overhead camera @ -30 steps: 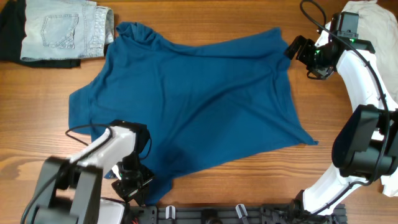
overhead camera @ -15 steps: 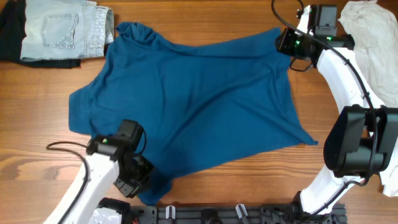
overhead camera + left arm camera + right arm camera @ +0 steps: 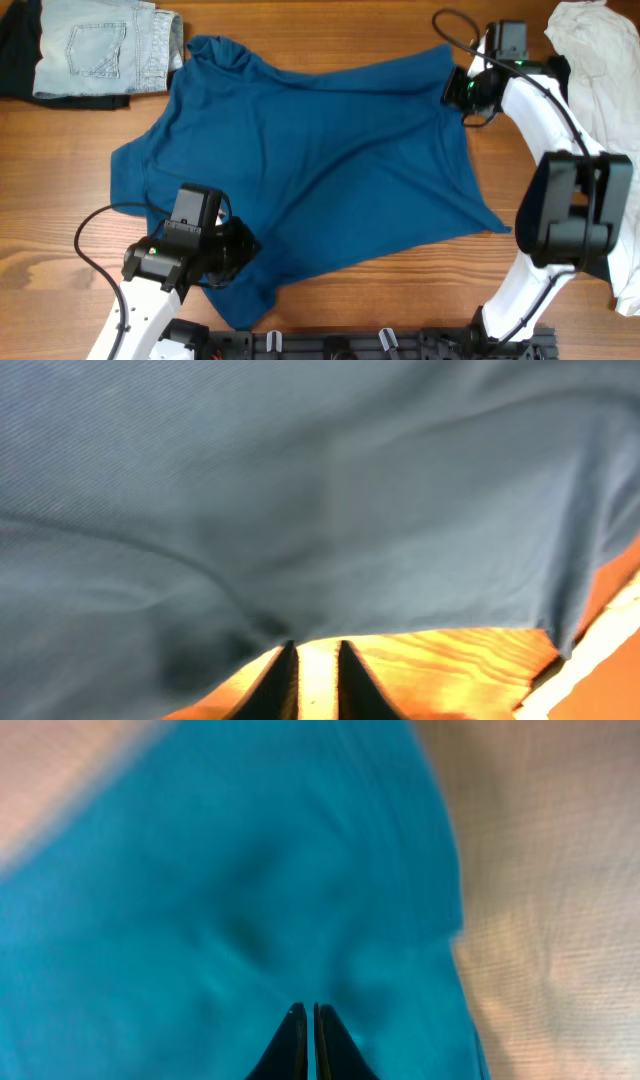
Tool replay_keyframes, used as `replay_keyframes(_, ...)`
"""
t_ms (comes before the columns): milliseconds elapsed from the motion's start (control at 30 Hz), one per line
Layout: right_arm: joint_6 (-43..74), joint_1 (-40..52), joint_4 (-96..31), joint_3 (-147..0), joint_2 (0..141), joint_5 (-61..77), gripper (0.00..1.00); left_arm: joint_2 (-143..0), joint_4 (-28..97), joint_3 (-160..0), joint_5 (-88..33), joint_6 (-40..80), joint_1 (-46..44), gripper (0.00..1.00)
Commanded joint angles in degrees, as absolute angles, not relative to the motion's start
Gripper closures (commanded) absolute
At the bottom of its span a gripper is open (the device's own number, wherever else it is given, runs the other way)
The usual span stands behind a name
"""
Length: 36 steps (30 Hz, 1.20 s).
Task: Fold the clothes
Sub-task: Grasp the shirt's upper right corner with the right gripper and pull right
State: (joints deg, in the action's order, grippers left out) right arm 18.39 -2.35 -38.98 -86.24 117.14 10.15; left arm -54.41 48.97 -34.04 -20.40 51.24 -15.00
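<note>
ok so the big change in the last second: the right tool (image 3: 462, 90) is now in over the far right corner of the top (image 3: 320, 170) and its jaws are snapped together. A moment ago it was hanging off to the side of that corner, spread wide. In its own camera the tips (image 3: 305, 1020) sit pressed tight with blue cloth below them, so I'd say it's shut on nothing, above that corner.

The left tool (image 3: 238, 252) has swung up too, from below the hem onto the near left part of the top. Its jaws are narrow, with a slim gap and wood showing through. The hem comes right to the tips (image 3: 318, 650), but I honestly can't tell if it's nipped or just touching.

The top itself hasn't budged. It's still spread flat-ish across the middle of the tabletop (image 3: 60, 150), neck toward the jeans (image 3: 95, 50).

My read: both corners are getting picked for the first fold, and nothing is folded yet.
</note>
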Motion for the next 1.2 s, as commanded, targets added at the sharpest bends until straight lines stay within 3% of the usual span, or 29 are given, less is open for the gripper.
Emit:
replay_keyframes(0,19.6,-2.7,-42.4,-86.7,118.8,8.8,0.96,-54.1,46.1,-33.9,-21.0,49.8,-15.3,0.80)
replay_keyframes(100,19.5,-2.7,-46.6,-86.7,118.8,6.7,0.96,-54.1,44.1,-33.9,-20.5,49.7,-15.3,0.68)
replay_keyframes(300,18.1,-3.0,-48.2,-85.2,119.1,2.1,0.96,-54.1,40.8,-33.9,-19.7,49.6,-15.3,0.53)
replay_keyframes(1000,19.0,-8.4,-47.4,-84.1,125.7,0.5,0.96,-54.1,40.9,-33.9,-19.5,48.1,-15.3,0.48)
replay_keyframes(1167,23.1,-10.6,-49.2,-84.1,125.7,-6.3,0.96,-54.1,40.9,-33.9,-19.5,47.2,-15.3,0.48)
